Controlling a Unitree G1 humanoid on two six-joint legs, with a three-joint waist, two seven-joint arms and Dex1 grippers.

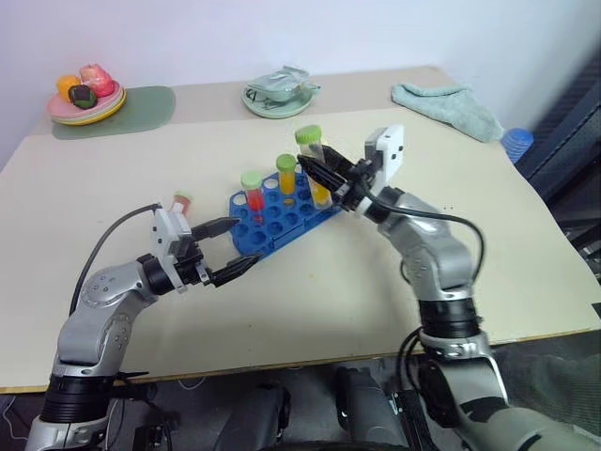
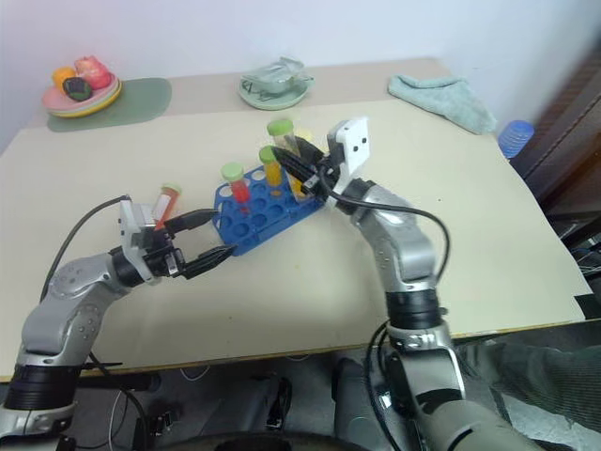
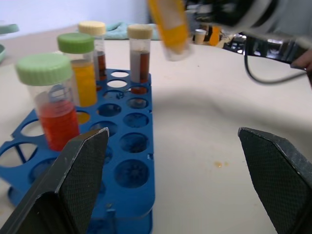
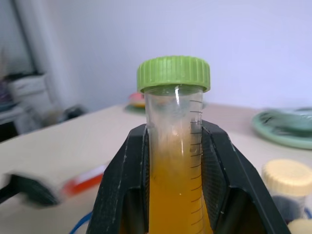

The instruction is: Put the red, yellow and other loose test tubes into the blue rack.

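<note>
A: Right gripper (image 4: 175, 195): clamped on yellow tube (image 4: 176, 161) below its cap, carried above the rack (image 1: 282, 214)'s far end. Left gripper (image 1: 230, 249): spread wide, empty, at the rack's near end.

B: Tube to be righted over a free hole, then lowered straight.

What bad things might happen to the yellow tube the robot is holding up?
1. The right gripper pinches the yellow tube just under its green cap, above the blue rack. If the grip slips, the tube could fall and roll across the table.
2. The rack already holds a red tube, a yellow one and two brown tubes, so lowering could bump them.
3. The open left gripper waits at the rack's near end and might nudge it.
</note>
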